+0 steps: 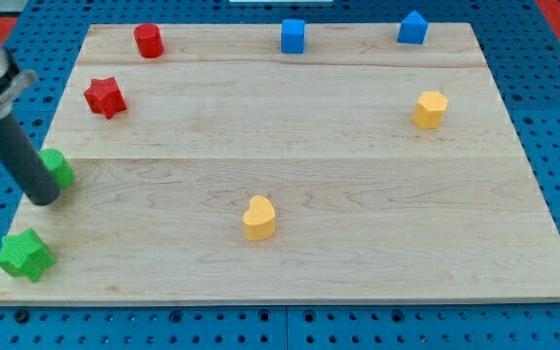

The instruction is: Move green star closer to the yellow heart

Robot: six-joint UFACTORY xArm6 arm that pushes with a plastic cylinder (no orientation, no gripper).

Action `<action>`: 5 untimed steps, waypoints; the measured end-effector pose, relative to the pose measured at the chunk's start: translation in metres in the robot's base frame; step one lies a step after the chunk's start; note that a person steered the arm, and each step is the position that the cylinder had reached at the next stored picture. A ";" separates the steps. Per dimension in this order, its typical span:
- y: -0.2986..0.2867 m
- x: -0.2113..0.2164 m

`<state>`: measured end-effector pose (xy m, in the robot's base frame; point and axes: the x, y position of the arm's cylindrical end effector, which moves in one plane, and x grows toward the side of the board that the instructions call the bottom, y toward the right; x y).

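Nothing of the task looks done: the small green star block [23,255] sits at the near left corner, well apart from the yellow heart block [259,218], and my tip [44,199], without jaws, stands just beyond it.

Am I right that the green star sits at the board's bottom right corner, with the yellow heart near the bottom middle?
Not quite: the camera view shows the green star at the board's bottom left corner, not the right. The yellow heart is indeed near the bottom middle. My tip rests above the star, against another green block.
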<state>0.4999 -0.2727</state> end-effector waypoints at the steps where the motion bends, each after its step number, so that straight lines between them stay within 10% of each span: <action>1: -0.019 0.008; 5: 0.013 0.073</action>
<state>0.5730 -0.2594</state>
